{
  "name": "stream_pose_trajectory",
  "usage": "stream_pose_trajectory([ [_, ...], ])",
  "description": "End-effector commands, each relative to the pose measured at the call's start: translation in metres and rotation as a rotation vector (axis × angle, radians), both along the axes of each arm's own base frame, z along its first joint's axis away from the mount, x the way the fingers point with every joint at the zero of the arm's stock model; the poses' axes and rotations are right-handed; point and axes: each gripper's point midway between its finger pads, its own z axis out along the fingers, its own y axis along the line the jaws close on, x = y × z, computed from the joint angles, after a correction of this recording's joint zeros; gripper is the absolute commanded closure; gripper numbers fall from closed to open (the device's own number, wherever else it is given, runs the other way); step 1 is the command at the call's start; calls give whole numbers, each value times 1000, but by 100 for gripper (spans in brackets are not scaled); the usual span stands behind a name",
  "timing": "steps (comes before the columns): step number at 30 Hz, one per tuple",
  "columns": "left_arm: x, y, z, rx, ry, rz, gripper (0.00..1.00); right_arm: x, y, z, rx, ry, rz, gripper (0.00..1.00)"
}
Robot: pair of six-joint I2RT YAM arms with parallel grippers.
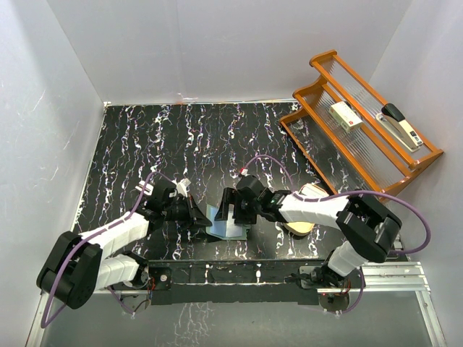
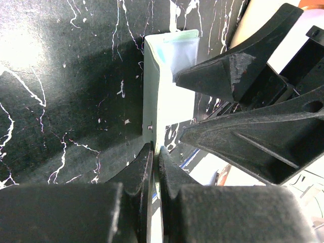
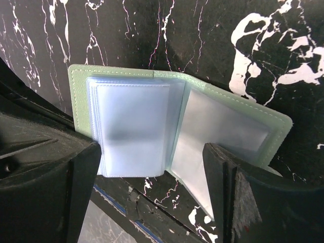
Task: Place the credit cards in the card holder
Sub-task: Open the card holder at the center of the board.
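While left tool (image 2: 155, 154) clamps the card holder (image 3: 228, 121), right tool (image 3: 149, 152) straddles it, spread wide.

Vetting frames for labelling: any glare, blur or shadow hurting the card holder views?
Left wrist: glare patch on the table upper left; the left gripper, shut on the card holder, is dark and soft up close. Right wrist: card holder sharp, a grey shadow band across its clear sleeves; the open right gripper is dark at the corners. Top external: even light, card holder small, mostly hidden between the grippers.
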Motion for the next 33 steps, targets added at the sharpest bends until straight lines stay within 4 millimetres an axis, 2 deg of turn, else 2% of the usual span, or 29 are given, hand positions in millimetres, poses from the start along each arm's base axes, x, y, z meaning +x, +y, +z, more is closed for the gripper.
stream_pose_trajectory([
  [1, -5, -2, 3, -24, -10, -18, 100, 11, 26, 27, 103, -47, 19, 17],
  [11, -6, -2, 3, -27, -10, -24, 100, 8, 29, 12, 68, -4, 23, 21],
  [19, -6, -3, 5, -29, -12, -23, 100, 9, 16, -3, -15, -2, -12, 28],
  [26, -6, -2, 3, -23, -6, -19, 100, 8, 9, -5, -39, -4, -23, 31],
  [33, -7, -1, 2, -18, -7, -14, 100, 12, 1, -1, -79, -23, -43, 26],
])
